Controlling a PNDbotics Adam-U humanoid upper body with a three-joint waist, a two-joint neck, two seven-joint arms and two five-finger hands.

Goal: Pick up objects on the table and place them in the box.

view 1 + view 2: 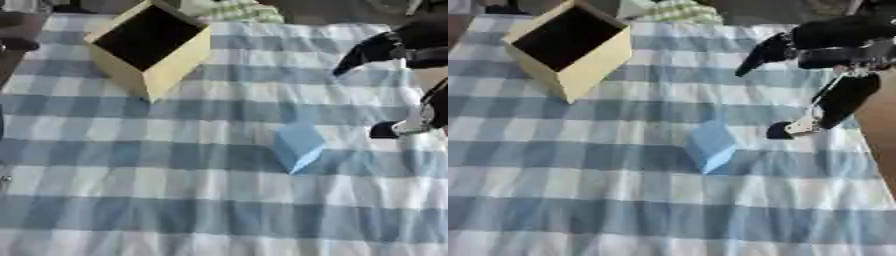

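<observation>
Blue-and-white checked cloth (175,200) covers the tabletop from edge to edge, with visible wrinkles. One open-topped box (179,62), pale yellow outside and dark inside, stands at the far left, set cornerwise to the viewer. One light blue block (710,145) sits near the middle of the cloth, well apart from the box, one corner pointing toward the near edge.

Right robot hand (833,47) is up at the far right, above and beyond the block and clear of it. Its fingers are spread and relaxed, with one reaching left and the thumb (837,102) hanging down; it holds nothing. Left robot hand is barely in view at the left edge.

Assessment of the block: judged rigid, flat-faced and probably light, possibly foam or plastic; not fragile. Smooth faces may slip under a shallow pinch. Recommended hold is across two opposite vertical faces, thumb on one and fingers on the other, taken low enough to prevent tipping. Being set cornerwise, the block calls for the hand to turn to meet its faces squarely.
</observation>
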